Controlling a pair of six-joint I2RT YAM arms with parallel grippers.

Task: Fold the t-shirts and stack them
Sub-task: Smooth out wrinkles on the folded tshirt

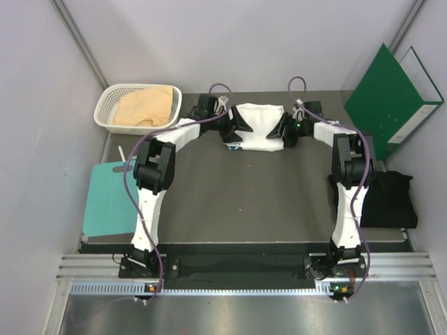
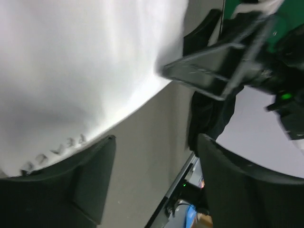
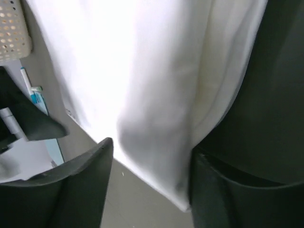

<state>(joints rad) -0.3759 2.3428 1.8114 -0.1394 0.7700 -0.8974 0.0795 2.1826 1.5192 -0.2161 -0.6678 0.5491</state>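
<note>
White t-shirt (image 1: 260,125): folded, far middle of the surface (image 1: 230,192).
Left gripper (image 1: 239,125): jaws apart, holding nothing, at its left edge.
Right gripper (image 1: 285,130): jaws apart, straddling its right edge.
Advice: pinch all layers evenly before lifting.

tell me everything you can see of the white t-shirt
The white t-shirt is soft, smooth-looking cloth, folded into a compact, roughly rectangular bundle lying flat on the dark table, far middle. A bit of blue print shows at its near left corner, and lettering runs along one edge in the left wrist view. The left gripper and right gripper flank its sides, jaws apart; its edge lies between the right gripper's fingers.
</note>
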